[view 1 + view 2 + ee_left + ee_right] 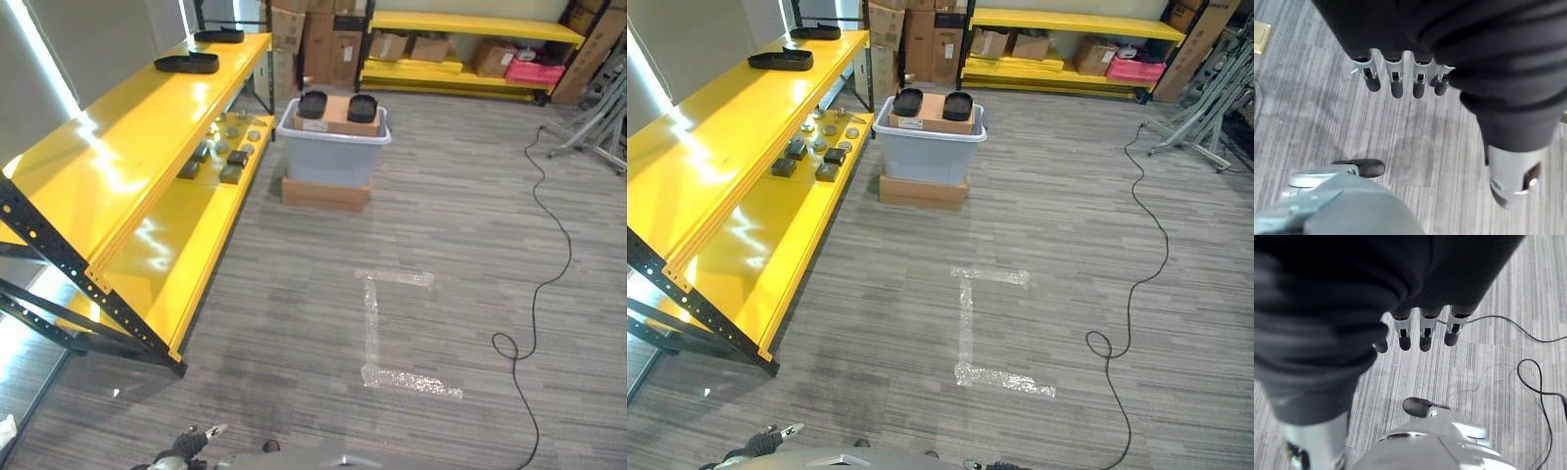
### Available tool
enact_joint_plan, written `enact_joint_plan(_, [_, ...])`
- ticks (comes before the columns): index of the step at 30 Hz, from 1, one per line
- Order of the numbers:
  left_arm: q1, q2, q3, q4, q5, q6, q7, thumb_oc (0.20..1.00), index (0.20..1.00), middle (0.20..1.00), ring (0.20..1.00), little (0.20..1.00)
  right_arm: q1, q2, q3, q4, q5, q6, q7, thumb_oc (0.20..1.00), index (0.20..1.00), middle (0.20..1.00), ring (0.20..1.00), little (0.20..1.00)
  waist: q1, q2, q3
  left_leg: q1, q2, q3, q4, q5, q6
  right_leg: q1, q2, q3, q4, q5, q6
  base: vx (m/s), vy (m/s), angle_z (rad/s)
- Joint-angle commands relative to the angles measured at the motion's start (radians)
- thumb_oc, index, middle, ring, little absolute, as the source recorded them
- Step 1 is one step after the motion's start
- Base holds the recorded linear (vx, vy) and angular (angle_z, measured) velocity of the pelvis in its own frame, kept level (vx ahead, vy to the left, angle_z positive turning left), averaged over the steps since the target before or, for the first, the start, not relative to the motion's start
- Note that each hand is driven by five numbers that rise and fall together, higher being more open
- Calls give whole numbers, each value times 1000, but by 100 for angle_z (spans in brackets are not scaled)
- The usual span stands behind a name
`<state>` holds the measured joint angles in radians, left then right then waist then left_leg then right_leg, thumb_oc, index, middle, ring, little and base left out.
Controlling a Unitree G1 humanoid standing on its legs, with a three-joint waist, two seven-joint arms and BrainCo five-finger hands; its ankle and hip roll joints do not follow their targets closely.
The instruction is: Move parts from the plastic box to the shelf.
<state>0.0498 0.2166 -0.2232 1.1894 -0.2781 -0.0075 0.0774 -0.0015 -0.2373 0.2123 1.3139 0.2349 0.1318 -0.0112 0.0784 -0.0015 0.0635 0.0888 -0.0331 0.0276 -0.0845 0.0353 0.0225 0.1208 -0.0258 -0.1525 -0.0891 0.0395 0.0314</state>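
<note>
A grey plastic box (333, 157) stands on a flat cardboard carton across the floor, beside the end of the yellow shelf (127, 147). A brown carton rests on the box's rim with two black parts (313, 104) (361, 108) on top. Two black trays (186, 64) lie on the shelf's upper board. Several small grey parts (223, 157) lie on the lower board. My left hand (1396, 81) hangs over the floor, fingers relaxed and holding nothing. My right hand (1425, 335) hangs the same way, open, far from the box.
A bracket of clear tape (392, 333) marks the carpet between me and the box. Another yellow shelf (460, 49) with cartons and a pink crate (534, 70) lines the back wall. Metal stands (598, 127) sit at the far right.
</note>
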Motion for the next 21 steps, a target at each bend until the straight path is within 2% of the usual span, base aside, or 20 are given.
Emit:
enact_joint_plan(1, [-62,-17,8,68,16,18,49,1000,1000,1000,1000,1000,-18,-5,-15,77,67,44,-28,1000,1000,1000,1000,1000,19,-1,-9,6,-2,61,15,-93,-6,-23,-37,-35,2,-29,81,0,0,0])
enact_joint_plan(4, [-64,-20,14,77,-1,69,77,1000,1000,1000,1000,1000,-18,-6,-31,91,58,78,-52,1000,1000,1000,1000,1000,17,0,-12,10,-2,63,14,-93,-6,-20,-36,-33,2,-29,81,0,0,0])
enact_joint_plan(6, [-64,-23,17,89,-7,68,73,1000,1000,1000,1000,1000,-22,-8,-38,103,56,110,-88,1000,1000,1000,1000,1000,18,-1,-14,12,-2,63,14,-94,-5,-18,-36,-33,2,-30,80,0,0,0])
enact_joint_plan(12, [-65,-31,4,95,5,75,84,1000,1000,1000,1000,1000,-29,-5,-39,120,34,138,-151,1000,1000,1000,1000,1000,21,0,-17,19,-5,60,11,-95,-3,-14,-37,-29,2,-30,80,0,0,0])
enact_joint_plan(21, [-61,-32,-22,89,60,91,79,1000,1000,1000,1000,1000,-34,-2,-31,128,16,128,-169,1000,1000,1000,1000,1000,24,3,-19,16,-10,55,17,-99,1,-16,-42,-22,2,-26,83,7,16,0])
